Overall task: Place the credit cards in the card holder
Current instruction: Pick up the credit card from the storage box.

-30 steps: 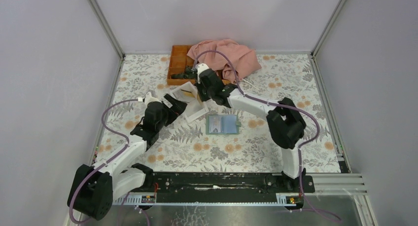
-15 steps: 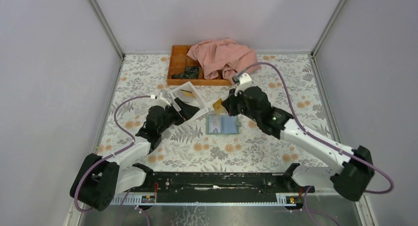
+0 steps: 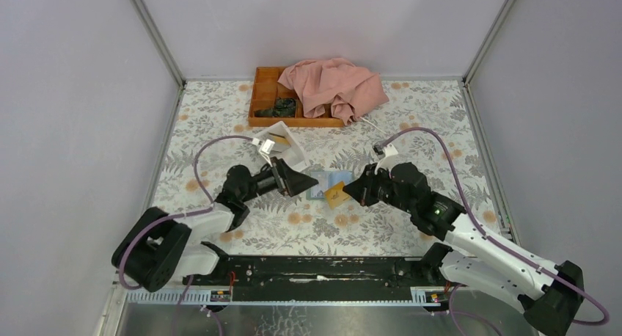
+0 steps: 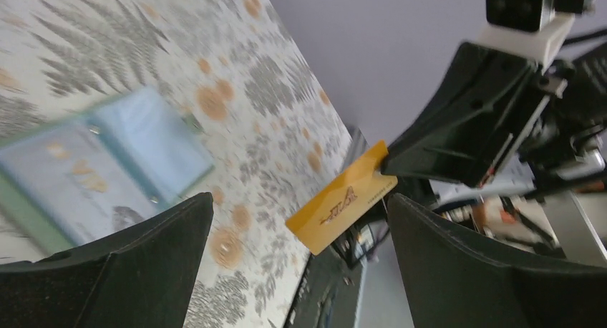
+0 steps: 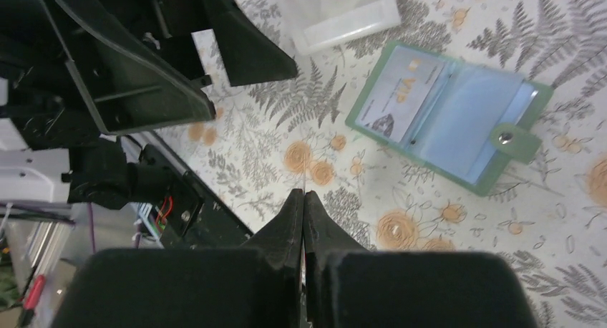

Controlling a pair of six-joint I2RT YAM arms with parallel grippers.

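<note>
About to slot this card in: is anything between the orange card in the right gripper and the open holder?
Nothing visible. The orange card, pinched in the right gripper, hangs just off the open card holder. The left gripper stands open beside the holder, not over it.

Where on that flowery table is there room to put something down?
Free: the stretch right of the pink cloth toward the right wall, and the strip between card holder and black rail. Crowded: the centre, where left gripper, right gripper, orange card and white box cluster.
</note>
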